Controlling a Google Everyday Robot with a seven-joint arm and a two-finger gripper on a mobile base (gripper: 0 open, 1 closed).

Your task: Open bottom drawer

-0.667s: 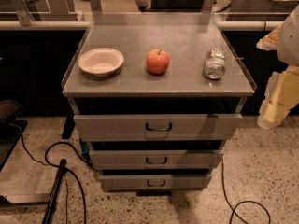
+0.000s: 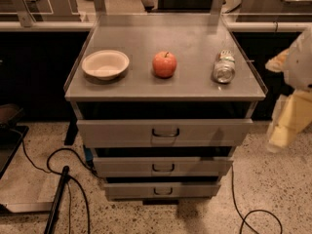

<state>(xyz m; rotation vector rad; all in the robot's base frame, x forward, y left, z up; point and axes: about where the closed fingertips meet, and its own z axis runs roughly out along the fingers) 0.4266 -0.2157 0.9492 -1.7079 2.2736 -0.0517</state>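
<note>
The gripper [image 2: 286, 123] hangs off the table's [image 2: 195, 89] right edge; open or closed cannot be told. The bottom drawer [image 2: 163, 189], apparently shut, lies low and left of it, well apart. Risk: hooking the similar middle drawer's [image 2: 163, 166] handle just above.

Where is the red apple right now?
The apple sits on the cabinet top, between the white bowl on the picture's left and the lying can on the right. The claw hangs at the picture's right edge, beside the cabinet.
</note>
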